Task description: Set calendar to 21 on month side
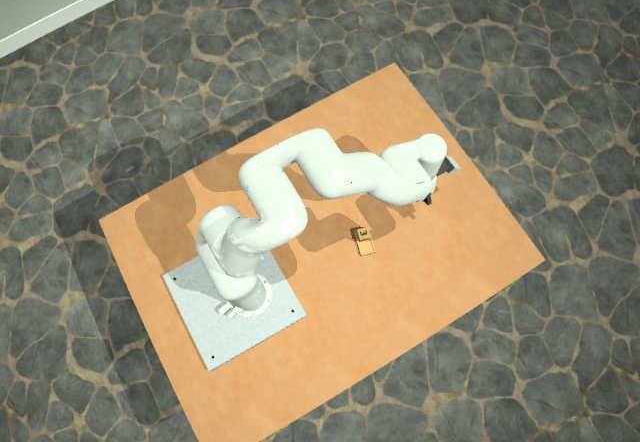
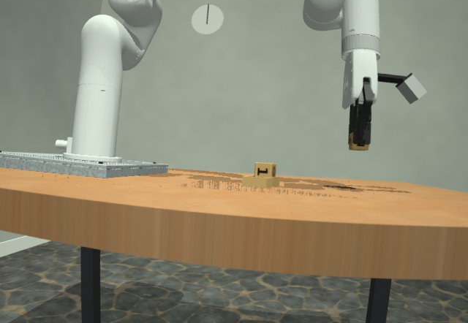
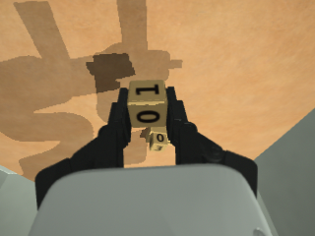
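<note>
The tray (image 1: 366,249) (image 2: 260,182) stands flat on the table; no month's name is legible. One cube (image 1: 362,233) (image 2: 265,169) (image 3: 158,140) stands in one end of it, with a 3 on top. In the exterior view its side shows a 1 lying sideways and part of a 0. The tray's other half is empty. My gripper (image 1: 428,199) (image 2: 360,141) (image 3: 148,98) is shut on the other cube (image 2: 359,147) (image 3: 148,104), high above the table and well to the side of the tray. In the wrist view the held cube shows 1 and 0, both turned sideways.
The wooden table (image 1: 413,292) (image 2: 227,202) carries the arm's grey base plate (image 1: 227,336) (image 2: 131,169), left of the tray in the exterior view. The arm's shadow falls beside the tray. The held cube hangs inside the table's edge.
</note>
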Robot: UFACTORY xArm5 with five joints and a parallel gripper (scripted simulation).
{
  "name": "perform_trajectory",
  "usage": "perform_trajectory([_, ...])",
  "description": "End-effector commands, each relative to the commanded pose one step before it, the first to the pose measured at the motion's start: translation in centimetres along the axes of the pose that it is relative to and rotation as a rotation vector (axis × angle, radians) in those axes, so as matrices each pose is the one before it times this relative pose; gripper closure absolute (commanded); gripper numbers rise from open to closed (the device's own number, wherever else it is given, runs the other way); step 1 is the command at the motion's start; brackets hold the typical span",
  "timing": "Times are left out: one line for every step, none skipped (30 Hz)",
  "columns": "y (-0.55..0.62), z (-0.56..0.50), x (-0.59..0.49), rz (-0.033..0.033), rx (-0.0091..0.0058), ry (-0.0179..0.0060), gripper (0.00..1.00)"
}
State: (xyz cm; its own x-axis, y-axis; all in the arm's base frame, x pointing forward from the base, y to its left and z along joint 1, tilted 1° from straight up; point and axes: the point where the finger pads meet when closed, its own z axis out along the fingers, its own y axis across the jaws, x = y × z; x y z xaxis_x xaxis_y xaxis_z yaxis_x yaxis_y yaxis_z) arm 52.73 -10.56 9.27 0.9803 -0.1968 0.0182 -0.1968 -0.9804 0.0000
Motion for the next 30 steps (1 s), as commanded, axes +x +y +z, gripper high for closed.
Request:
perform_trajectory([-0.007,2.055,0.199,0.00001,0.00002,0.00456,0.71])
perform_trajectory([-0.001,0.497,0.003,0.0,0.0,0.0,0.71])
perform_trajectory([0.0,0.0,0.0,0.0,0.0,0.0,0.71])
perform_trajectory([0.0,0.0,0.0,0.0,0.0,0.0,0.71])
perform_trajectory([-0.001,0.493,0.001,0.0,0.0,0.0,0.71])
perform_trajectory([-0.001,0.486,0.003,0.0,0.0,0.0,0.71])
perform_trajectory([-0.001,0.469,0.001,0.0,0.0,0.0,0.71])
perform_trajectory([-0.001,0.451,0.003,0.0,0.0,0.0,0.71])
perform_trajectory([-0.001,0.423,0.001,0.0,0.0,0.0,0.71])
perform_trajectory([-0.001,0.392,0.002,0.0,0.0,0.0,0.71])
perform_trajectory([-0.001,0.357,0.002,0.0,0.0,0.0,0.71])
perform_trajectory([-0.001,0.316,0.0,0.0,0.0,0.0,0.71])
perform_trajectory([-0.001,0.274,0.002,0.0,0.0,0.0,0.71])
perform_trajectory([-0.001,0.23,0.002,0.0,0.0,0.0,0.71])
perform_trajectory([-0.001,0.185,0.001,0.0,0.0,0.0,0.71])
perform_trajectory([0.0,0.142,0.0,0.0,0.0,0.0,0.71])
perform_trajectory([0.0,0.101,0.0,0.0,0.0,0.0,0.71])
perform_trajectory([0.0,0.065,0.0,0.0,0.0,0.0,0.71])
perform_trajectory([0.0,0.036,0.0,0.0,0.0,0.0,0.71])
perform_trajectory([0.0,0.0,0.0,0.0,0.0,0.0,0.71])
perform_trajectory([0.0,0.0,0.0,0.0,0.0,0.0,0.71])
perform_trajectory([0.0,0.014,0.0,0.0,0.0,0.0,0.71])
perform_trajectory([0.0,0.002,0.0,0.0,0.0,0.0,0.71])
perform_trajectory([0.0,0.0,0.0,0.0,0.0,0.0,0.71])
perform_trajectory([0.0,0.0,0.0,0.0,0.0,0.0,0.71])
perform_trajectory([0.0,0.0,0.0,0.0,0.0,0.0,0.71])
perform_trajectory([0.0,0.0,0.0,0.0,0.0,0.0,0.71])
perform_trajectory([0.0,0.0,0.0,0.0,0.0,0.0,0.71])
perform_trajectory([0.0,0.0,0.0,0.0,0.0,0.0,0.71])
perform_trajectory([0.0,0.0,0.0,0.0,0.0,0.0,0.71])
